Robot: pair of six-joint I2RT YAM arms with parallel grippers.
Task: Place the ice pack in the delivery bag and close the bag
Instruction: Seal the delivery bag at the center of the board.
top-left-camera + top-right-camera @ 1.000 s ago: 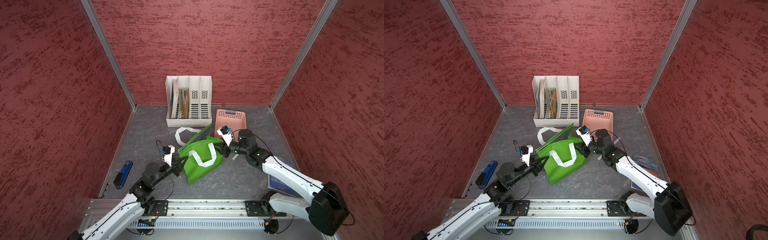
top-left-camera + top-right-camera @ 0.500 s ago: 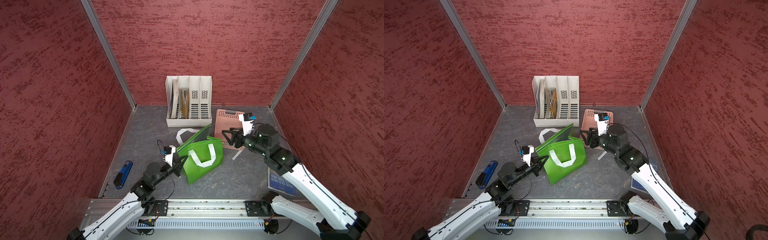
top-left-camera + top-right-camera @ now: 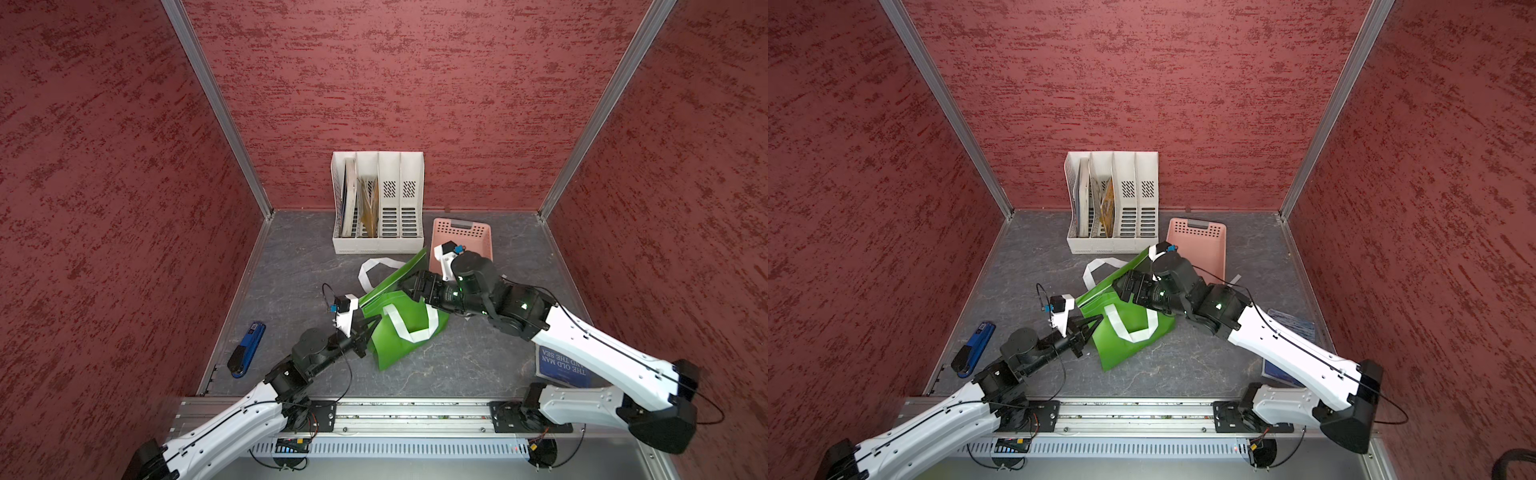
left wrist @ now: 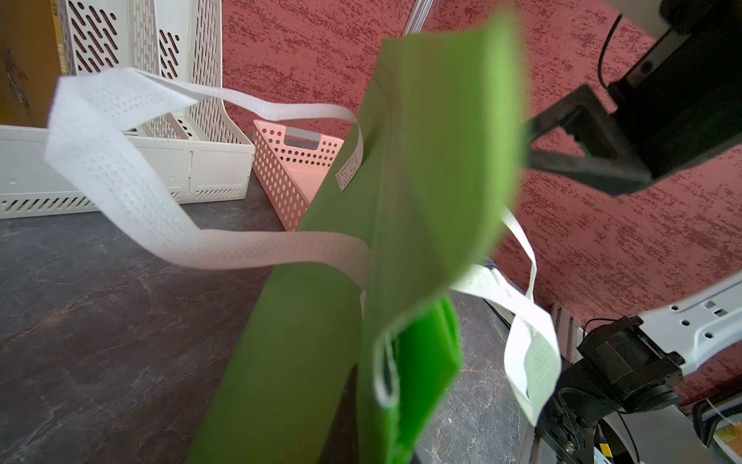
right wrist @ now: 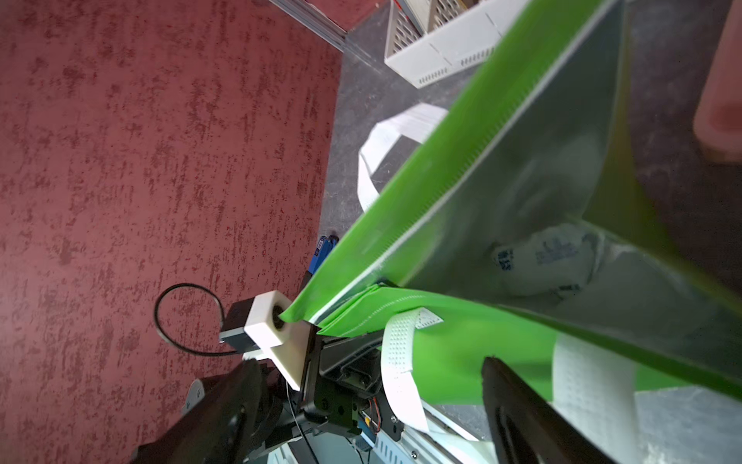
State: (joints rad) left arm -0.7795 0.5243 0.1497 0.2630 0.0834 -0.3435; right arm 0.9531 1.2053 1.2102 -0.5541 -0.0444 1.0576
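Can make out only part of the white, blue-printed soft ice pack [image 5: 542,265], down inside the bright green fabric delivery bag [image 3: 399,332] ahead of the right gripper [image 3: 409,287]. Cannot read its blurred print. Cannot see the fingertips of the left gripper [image 3: 374,322] in its wrist view, lost behind blurred green cloth. Just behind the right gripper's wrist, can see only the far part of the pink perforated plastic basket [image 3: 482,243].

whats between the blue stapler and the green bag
The left end effector and its wrist. The end effector is shut on the bag's near edge. Both top views show it.
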